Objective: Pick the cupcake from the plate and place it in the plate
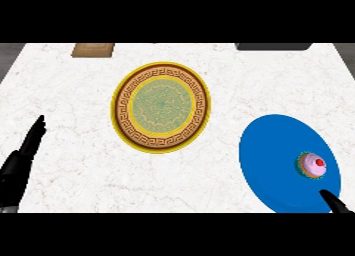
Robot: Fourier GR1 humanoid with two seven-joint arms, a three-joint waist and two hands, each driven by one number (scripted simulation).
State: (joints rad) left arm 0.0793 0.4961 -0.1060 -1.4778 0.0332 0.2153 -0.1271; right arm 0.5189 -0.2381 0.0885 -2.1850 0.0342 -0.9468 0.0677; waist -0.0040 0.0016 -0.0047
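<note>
One cupcake (313, 165) is seen on a blue plate (272, 160), at about four o'clock on the white counter (69, 100).

Pink frosting, a red dot on top and a teal wrapper are shown on it. Two plates are counted: the blue one and a yellow patterned plate (161, 106) near the centre. The left hand (26, 150) is held at eight o'clock, fingers straight, nothing grasped. Only a fingertip of the right hand (335, 202) is visible at five o'clock; its openness cannot be told.

Before you lies a white marbled counter (76, 165). At its far edge you see a tan block (93, 49) on the left and a dark object (274, 46) on the right.
</note>
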